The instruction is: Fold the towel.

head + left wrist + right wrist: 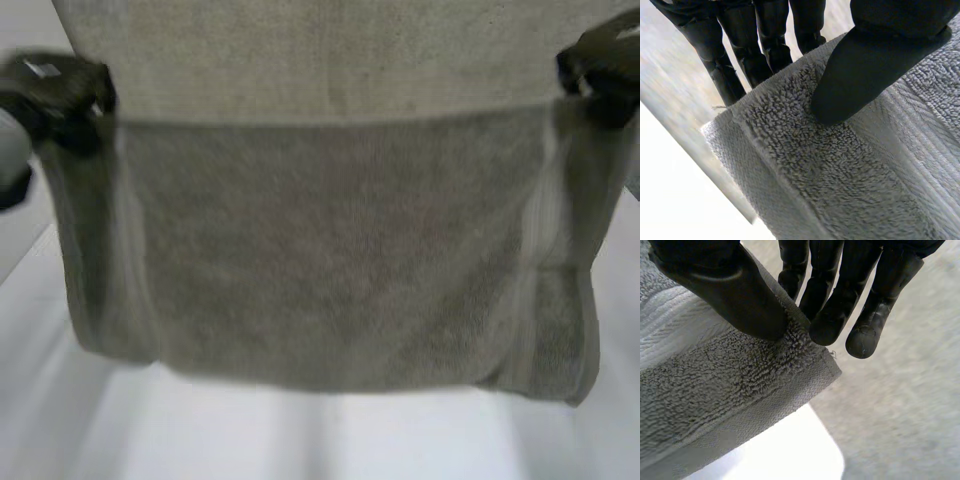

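Your left hand (62,98) and right hand (600,72) each pinched a corner of the towel (330,250), thumb against fingers. It hung between them over the table (300,440). Your best course was level, taut corners, so the edges would meet squarely.

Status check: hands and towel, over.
Left hand pinching towel corner. Right hand pinching opposite corner. Towel hangs between them above table. Nothing blocking.
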